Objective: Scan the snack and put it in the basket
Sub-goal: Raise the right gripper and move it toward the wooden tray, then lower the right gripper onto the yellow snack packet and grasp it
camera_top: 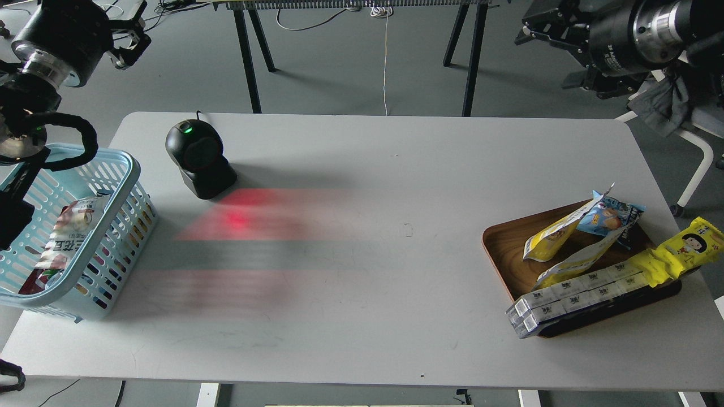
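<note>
The snack [547, 236], a yellow and white pouch, lies on its edge in the brown wooden tray [501, 249] at the right, its printed face turned away. A second similar pouch [577, 261] lies just below it. The light blue slotted basket [116, 164] stands at the table's left edge and holds a red and white packet [68, 232]. My left gripper [129, 38] is raised at the top left, beyond the table. My right gripper [546, 29] is raised at the top right. Both are dark and far from the snack, and their fingers can be made out.
A black scanner [198, 159] with a green light stands back left and casts red light [237, 217] on the white table [362, 316]. The tray also holds a blue crisp bag [613, 217], a long yellow cartoon-face packet [687, 247] and a strip of white boxes [582, 294].
</note>
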Controlling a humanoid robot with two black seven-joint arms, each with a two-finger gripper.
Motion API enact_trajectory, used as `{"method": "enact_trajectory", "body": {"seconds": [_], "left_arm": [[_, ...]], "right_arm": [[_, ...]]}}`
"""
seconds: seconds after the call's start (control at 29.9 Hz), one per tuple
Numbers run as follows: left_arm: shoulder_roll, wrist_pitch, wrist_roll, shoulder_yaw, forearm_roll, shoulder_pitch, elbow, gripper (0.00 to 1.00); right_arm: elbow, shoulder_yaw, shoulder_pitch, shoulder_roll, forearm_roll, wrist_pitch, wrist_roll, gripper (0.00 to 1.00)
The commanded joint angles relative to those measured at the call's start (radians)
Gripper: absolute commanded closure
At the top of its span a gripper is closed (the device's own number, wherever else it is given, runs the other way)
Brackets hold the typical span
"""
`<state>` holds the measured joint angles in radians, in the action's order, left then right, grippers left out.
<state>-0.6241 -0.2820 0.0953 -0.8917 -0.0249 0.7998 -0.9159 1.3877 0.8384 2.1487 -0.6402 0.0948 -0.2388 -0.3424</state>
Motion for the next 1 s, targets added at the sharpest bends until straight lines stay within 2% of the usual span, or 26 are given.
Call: {"method": "enact_trajectory", "body": {"seconds": [0.0,0.23,0.47,0.7,0.97], "left_arm": [[-0.002,-0.008,0.001,0.000,0.000,-0.002,0.003,0.00],[-0.006,-0.009,0.003,-0.001,0.000,-0.004,0.008,0.00],[-0.017,-0.011,0.003,0.000,0.000,-0.008,0.009,0.00],[-0.017,-0.011,0.003,-0.001,0.000,-0.010,0.011,0.00],[-0.020,-0.011,0.003,-0.003,0.000,-0.007,0.011,0.00]], "right_arm": [[0.040,0.064,0.023,0.062,-0.004,-0.001,-0.041,0.01],[0.068,0.085,0.028,0.122,0.029,-0.004,-0.146,0.01],[0.201,0.189,0.105,0.111,0.097,-0.002,-0.146,0.01],[0.212,0.231,0.094,0.025,0.112,0.046,-0.146,0.01],[0.211,0.226,0.030,-0.013,0.114,0.099,-0.146,0.01]]}}
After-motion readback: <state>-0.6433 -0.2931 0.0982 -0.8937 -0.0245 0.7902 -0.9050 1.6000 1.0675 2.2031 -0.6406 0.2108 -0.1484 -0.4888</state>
